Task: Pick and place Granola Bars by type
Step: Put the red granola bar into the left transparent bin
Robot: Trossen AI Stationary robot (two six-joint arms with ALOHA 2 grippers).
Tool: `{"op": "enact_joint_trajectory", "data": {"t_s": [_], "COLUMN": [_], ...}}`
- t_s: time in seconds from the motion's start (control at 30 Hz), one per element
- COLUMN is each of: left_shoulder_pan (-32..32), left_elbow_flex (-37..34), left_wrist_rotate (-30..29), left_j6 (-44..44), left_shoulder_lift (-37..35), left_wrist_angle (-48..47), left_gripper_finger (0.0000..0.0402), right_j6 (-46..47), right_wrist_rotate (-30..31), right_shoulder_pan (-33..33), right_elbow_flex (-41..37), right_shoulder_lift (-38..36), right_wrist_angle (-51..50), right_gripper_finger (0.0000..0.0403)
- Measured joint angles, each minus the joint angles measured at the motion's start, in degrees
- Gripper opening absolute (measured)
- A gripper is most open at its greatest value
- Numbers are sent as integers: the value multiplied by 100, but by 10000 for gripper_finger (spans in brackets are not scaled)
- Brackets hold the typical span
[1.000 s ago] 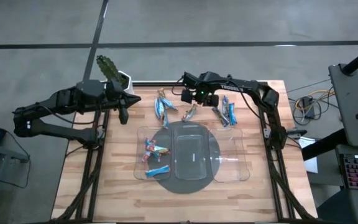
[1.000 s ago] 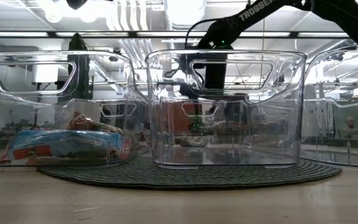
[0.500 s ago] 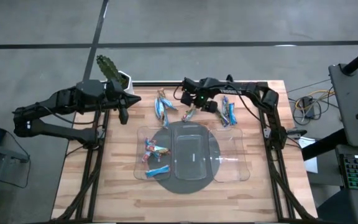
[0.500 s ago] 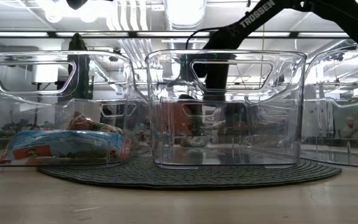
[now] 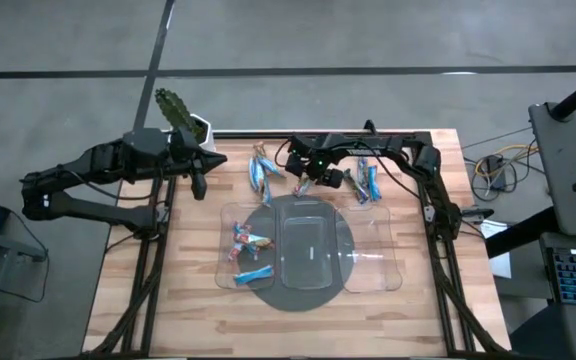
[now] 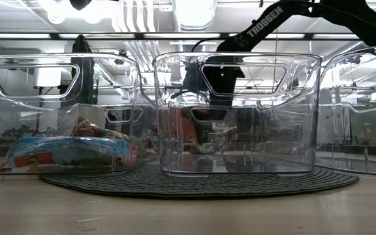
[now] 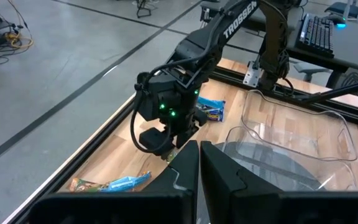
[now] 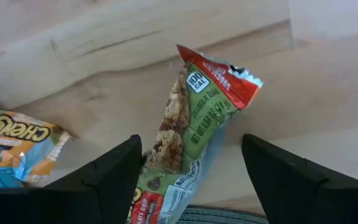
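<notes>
Right wrist view: my right jaws hang spread wide, straddling a green-and-red granola bar flat on the counter; left wrist view: my left jaws look pressed together, empty.

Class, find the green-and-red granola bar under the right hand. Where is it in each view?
High view: green bar under the right hand, beside the middle tray.
Low view: too blurred through the tray to tell.
Left wrist view: hidden behind the hand.
Right wrist view: centre, between the fingers.
Shared landmark: the tray.
</notes>
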Motion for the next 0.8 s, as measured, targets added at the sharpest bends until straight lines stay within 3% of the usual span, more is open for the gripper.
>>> {"op": "enact_joint_trajectory", "data": {"t_s": [0.2,0.8], "left_shoulder_pan": [-2,0], "left_elbow_flex": [0,2], "left_wrist_rotate": [0,0], "left_j6": [-2,-28], "left_shoulder_lift": [11,9], "left_wrist_angle": [-1,1], "left_gripper_finger": [0,0], "right_j6": [12,-5], "right_wrist_rotate": [-26,15], "right_shoulder_pan": [-7,-9], "right_elbow_flex": [4,-10], "right_shoulder_lift": [13,15], "right_wrist_angle": [75,169], "right_gripper_finger": [232,86]}}
